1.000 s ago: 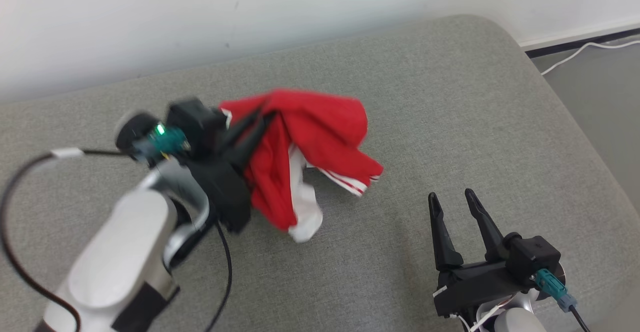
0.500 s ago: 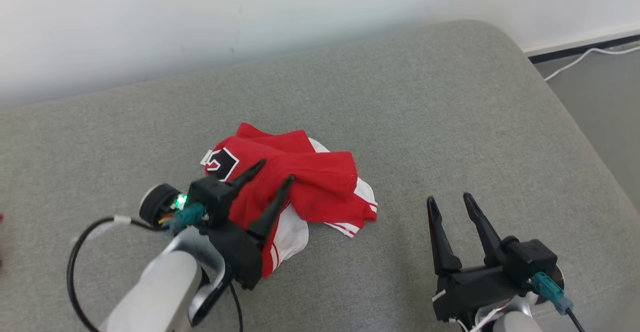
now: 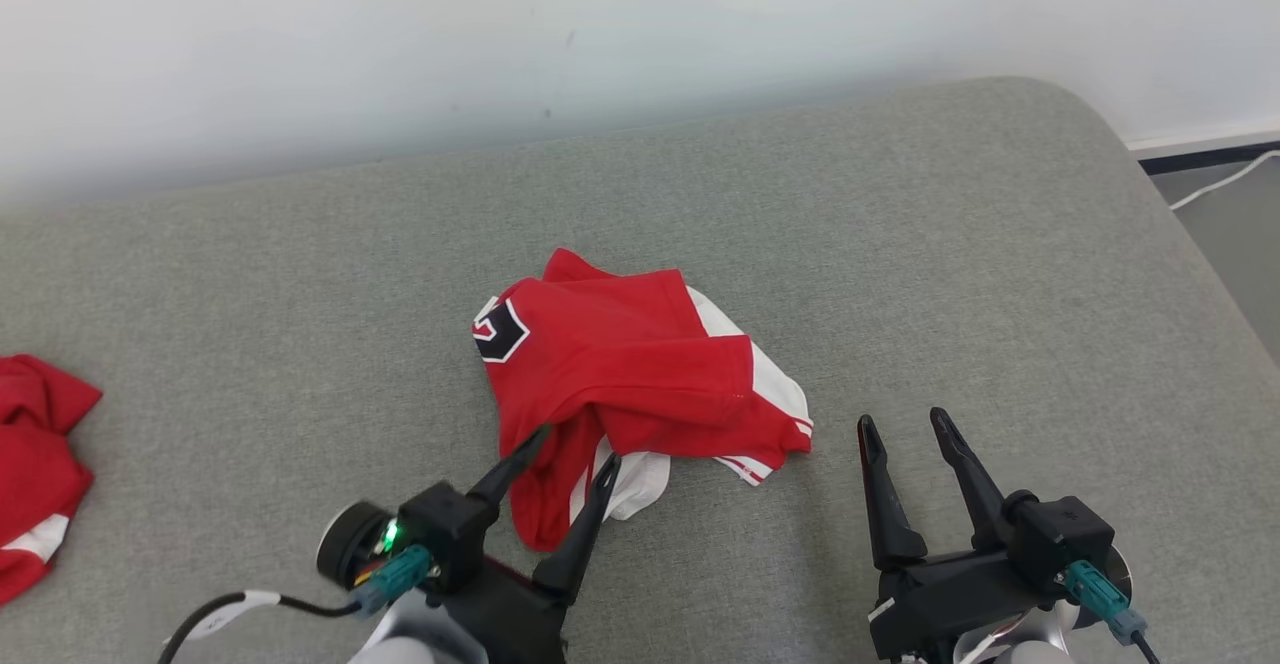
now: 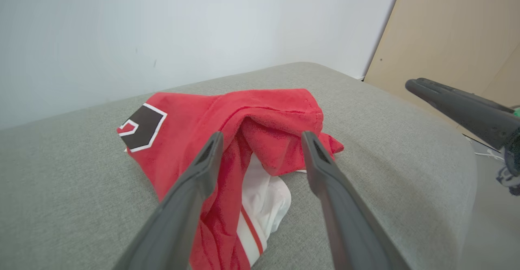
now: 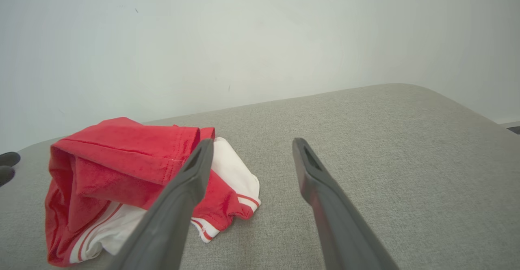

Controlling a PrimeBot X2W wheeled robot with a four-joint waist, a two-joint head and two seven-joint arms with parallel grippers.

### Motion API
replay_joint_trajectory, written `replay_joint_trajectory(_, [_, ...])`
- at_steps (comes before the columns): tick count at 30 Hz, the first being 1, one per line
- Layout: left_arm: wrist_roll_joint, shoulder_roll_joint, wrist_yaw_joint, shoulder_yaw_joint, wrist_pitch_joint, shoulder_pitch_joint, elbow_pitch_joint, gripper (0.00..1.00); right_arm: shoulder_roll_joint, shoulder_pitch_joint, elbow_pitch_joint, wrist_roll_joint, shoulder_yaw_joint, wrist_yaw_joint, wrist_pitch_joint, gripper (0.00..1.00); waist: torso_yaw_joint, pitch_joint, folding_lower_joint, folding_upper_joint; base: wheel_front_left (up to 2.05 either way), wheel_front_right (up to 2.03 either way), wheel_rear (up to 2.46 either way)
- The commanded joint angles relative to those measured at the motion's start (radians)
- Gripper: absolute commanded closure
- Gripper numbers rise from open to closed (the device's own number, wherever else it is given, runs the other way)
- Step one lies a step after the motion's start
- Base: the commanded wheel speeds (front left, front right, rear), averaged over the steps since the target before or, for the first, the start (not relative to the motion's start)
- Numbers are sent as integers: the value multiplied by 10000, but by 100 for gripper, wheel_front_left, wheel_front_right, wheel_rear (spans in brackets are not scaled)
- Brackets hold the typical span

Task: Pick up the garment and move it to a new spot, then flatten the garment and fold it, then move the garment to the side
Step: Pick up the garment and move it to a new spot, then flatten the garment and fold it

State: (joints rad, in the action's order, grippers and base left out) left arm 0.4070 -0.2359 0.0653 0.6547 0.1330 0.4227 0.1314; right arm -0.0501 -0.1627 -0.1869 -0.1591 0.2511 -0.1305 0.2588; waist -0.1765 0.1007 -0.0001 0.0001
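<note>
A red and white garment (image 3: 625,374) with a black and white badge lies crumpled in the middle of the grey cushion (image 3: 900,244). My left gripper (image 3: 575,446) is open just in front of its near edge, holding nothing. The left wrist view has the garment (image 4: 227,131) lying on the cushion beyond my open left gripper (image 4: 262,138), whose tips frame its raised red fold. My right gripper (image 3: 902,424) stands open to the right of the garment, apart from it. In the right wrist view the garment (image 5: 122,164) is at the left of my open right gripper (image 5: 252,144).
Another red and white piece of cloth (image 3: 35,464) lies at the cushion's left edge. A white wall runs behind the cushion. Floor with a white cable (image 3: 1225,179) lies past the cushion's rounded right corner. A light wooden panel (image 4: 455,38) stands at the right in the left wrist view.
My left gripper carried the garment in the air, set it down, opened and pulled back toward me. The head camera shifted too. The right gripper moved a little to the left.
</note>
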Motion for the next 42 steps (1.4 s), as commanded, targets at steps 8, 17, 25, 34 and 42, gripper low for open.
replay_joint_trajectory(8, [378, -174, 92, -103, 218, -718, 663, 0, 0, -72, -11, -39, 112, -4, -42, 0, 23, 92, 1, -1, 0, 0, 0])
replay_joint_trajectory(17, [605, -16, -37, -131, 558, -592, 2166, 0, 0, -198, -75, -66, 160, -4, -24, 0, -355, 224, 1, -1, 0, 0, 0])
replay_joint_trajectory(25, [679, 133, -171, -165, 813, -246, 3130, 0, 0, -232, -70, -25, 128, -4, -3, 0, -546, 288, 1, -1, 0, 0, 0])
replay_joint_trajectory(34, [803, 407, -429, -216, 1010, 261, 4004, 100, -2, 3, -138, 37, 50, -4, 5, 0, -266, 54, 1, -1, 0, 0, 0])
replay_joint_trajectory(42, [608, -169, -71, -425, 1016, 48, 2771, 100, -1, 356, -164, -89, 61, -4, 2, 0, 487, -394, 1, -1, 0, 0, 0])
